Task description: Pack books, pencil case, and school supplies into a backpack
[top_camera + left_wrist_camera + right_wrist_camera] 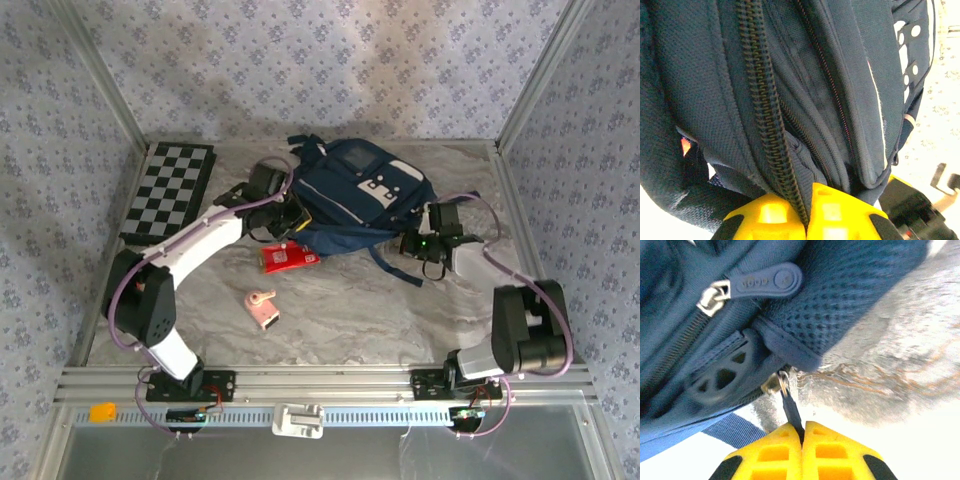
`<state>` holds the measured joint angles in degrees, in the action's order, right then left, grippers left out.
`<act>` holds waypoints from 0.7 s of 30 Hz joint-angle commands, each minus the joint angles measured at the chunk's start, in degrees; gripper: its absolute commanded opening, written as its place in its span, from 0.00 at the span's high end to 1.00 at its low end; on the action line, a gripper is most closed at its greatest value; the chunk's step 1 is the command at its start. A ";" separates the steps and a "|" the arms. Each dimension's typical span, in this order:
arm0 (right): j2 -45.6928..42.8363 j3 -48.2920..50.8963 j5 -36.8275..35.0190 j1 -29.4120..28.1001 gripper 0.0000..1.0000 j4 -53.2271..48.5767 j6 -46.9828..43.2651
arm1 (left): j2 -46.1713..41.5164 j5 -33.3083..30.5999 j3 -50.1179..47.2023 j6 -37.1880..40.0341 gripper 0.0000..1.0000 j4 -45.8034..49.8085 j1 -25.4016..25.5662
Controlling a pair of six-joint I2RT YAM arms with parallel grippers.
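lying toward the far middle of the marbled table (380, 310), the backpack (355, 190) has its white-grey front patches facing up, and a dark strap (396, 268) trails off its near edge. the left gripper (806, 207) is at the bag's left end. its yellow fingers are pressed fully together on the backpack's fabric, right where a line of zipper teeth (765, 105) runs down into the seam between them; folds of navy cloth rise above the grip. the right gripper (802, 432) is at the bag's near right corner, its fingers likewise closed tight. they pinch a thin dark zipper pull (791, 410) that hangs from a small metal slider (774, 383) at the edge of the bag. above that, a wider rubbery tab (765, 281) with raised lettering lies flat on the fabric. the pencil case (288, 257) lies flat on the table just beside the backpack's near left edge, close by the left arm's wrist; whether it touches the bag i cannot tell. the school supplies (262, 308), a small pink gadget with a white part, sit nearer the arms, apart from the pencil case. a black-and-white checkered board (172, 190) lies along the table's far left side, well apart from the bag.
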<state>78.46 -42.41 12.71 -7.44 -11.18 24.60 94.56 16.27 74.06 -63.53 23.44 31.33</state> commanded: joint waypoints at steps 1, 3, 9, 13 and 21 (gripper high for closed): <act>-8.96 3.40 -10.71 3.56 1.00 -7.64 7.22 | 1.30 -1.38 5.23 3.20 1.00 -4.85 -0.75; -12.22 5.09 -12.72 4.00 1.00 -12.52 9.19 | 5.71 1.92 10.20 5.67 1.00 -3.11 0.08; -18.90 12.89 -9.54 2.56 1.00 -10.75 14.66 | 15.36 3.40 20.67 12.69 1.00 3.53 0.47; -19.27 11.32 -7.77 1.29 0.92 -8.92 12.43 | 14.01 0.92 17.16 12.85 1.00 3.49 0.03; -9.62 -0.61 -12.28 -5.22 0.60 -12.66 10.93 | 8.45 -0.52 12.50 14.44 0.71 4.64 -0.82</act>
<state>66.70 -39.46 3.03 -9.91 -22.33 35.59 109.38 16.95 87.70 -51.16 28.84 30.89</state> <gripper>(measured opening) 0.371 0.259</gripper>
